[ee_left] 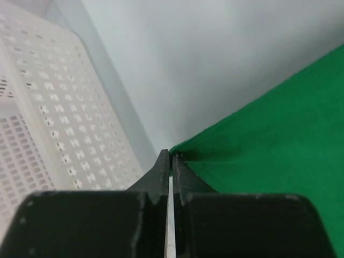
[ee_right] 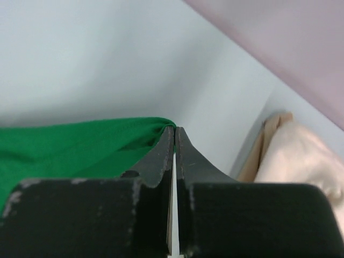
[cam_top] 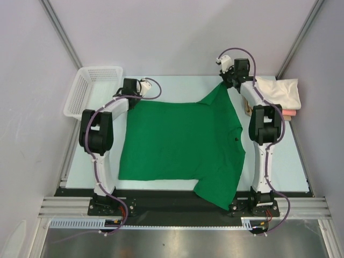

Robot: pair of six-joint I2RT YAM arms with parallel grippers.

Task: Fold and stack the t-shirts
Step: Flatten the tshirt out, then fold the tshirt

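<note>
The bright green t-shirt [cam_top: 180, 137] lies spread over the table's middle, one sleeve hanging over the near edge. My left gripper [cam_top: 130, 91] is shut on its far left corner [ee_left: 185, 148], with the jaws pinched on the cloth edge. My right gripper [cam_top: 226, 80] is shut on its far right sleeve corner [ee_right: 156, 126], drawn toward the back. The folded cream t-shirt [cam_top: 279, 91] lies at the back right on top of the salmon-pink one [cam_top: 289, 114]; the cream one also shows in the right wrist view [ee_right: 301, 156].
A white plastic mesh basket [cam_top: 88, 88] stands at the back left, close beside my left gripper, and fills the left of the left wrist view [ee_left: 48, 107]. Grey walls enclose the table. A black strip and metal rail run along the near edge [cam_top: 177, 212].
</note>
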